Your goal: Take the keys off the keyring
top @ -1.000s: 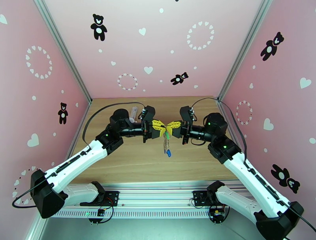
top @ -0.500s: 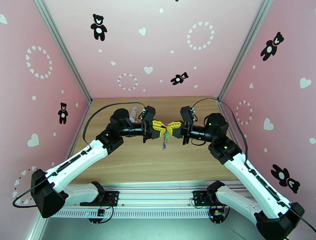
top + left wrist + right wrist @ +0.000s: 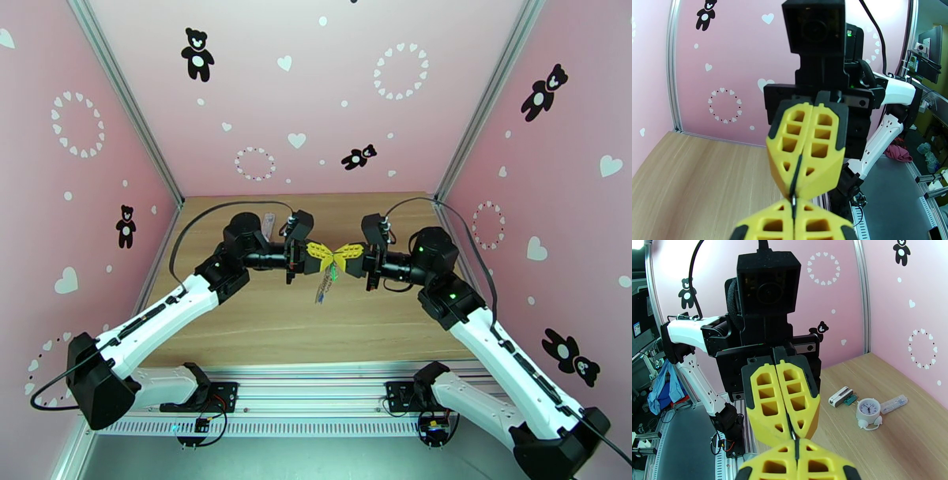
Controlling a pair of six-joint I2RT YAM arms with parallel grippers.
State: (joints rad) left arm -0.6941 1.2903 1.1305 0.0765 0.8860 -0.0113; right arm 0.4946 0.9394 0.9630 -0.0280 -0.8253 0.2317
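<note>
Okay, left hand (image 3: 321, 253) is closed tight over the middle of the surface (image 3: 261, 331), meeting the other hand tip to tip. In the left wrist view we see a thin dark wire caught in the seam of its yellow fingers (image 3: 784, 208). The keyring (image 3: 324, 286) hangs just below where the hands meet, with the chain and keys (image 3: 320, 297) dangling and swung a bit left. Right hand (image 3: 347, 254) is closed too, pinching the same loop.
</note>
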